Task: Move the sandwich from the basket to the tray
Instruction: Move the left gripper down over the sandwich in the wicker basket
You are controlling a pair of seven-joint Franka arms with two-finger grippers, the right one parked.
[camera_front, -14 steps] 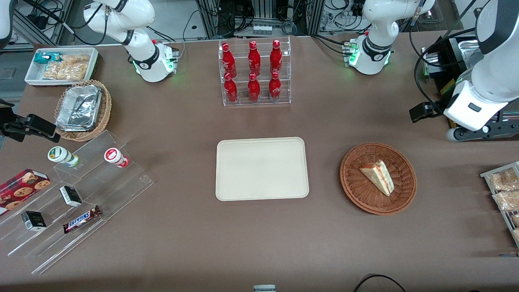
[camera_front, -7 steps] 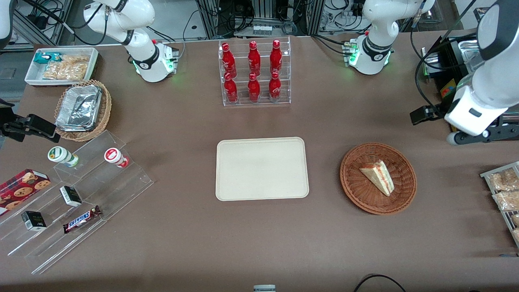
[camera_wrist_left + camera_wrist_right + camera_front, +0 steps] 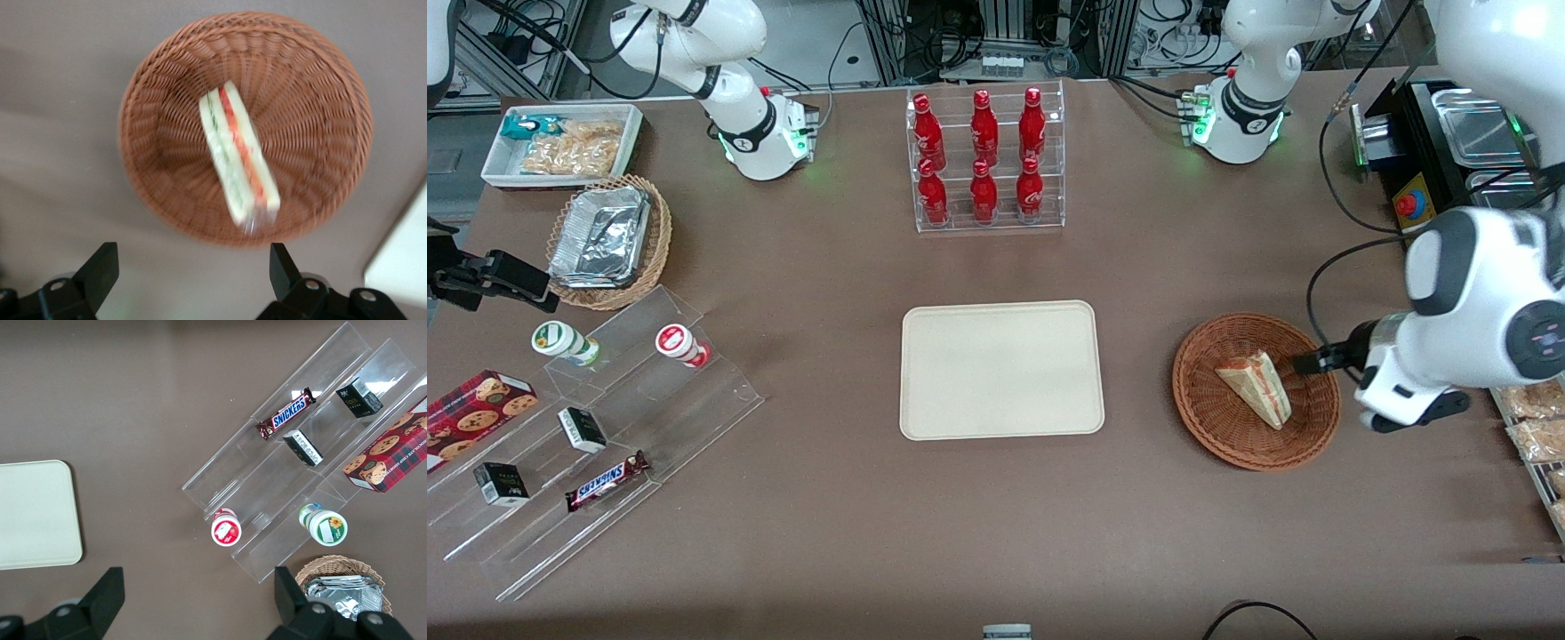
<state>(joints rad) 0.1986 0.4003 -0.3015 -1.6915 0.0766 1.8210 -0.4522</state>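
Lowered tool [image 3: 190, 270] now hovers, spread, over layered sandwich [image 3: 237, 155].

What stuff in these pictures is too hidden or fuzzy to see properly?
- Claw: open and apart from the basket in the wrist view; in the front view the arm's white body covers only part of it.
- Sandwich: motion blur in the wrist view smears the filling; the underside is hidden against the basket.
- Tray: only a corner shows in the wrist view, cut by the edge.
- Bagged snacks: cut off by the front view's edge.
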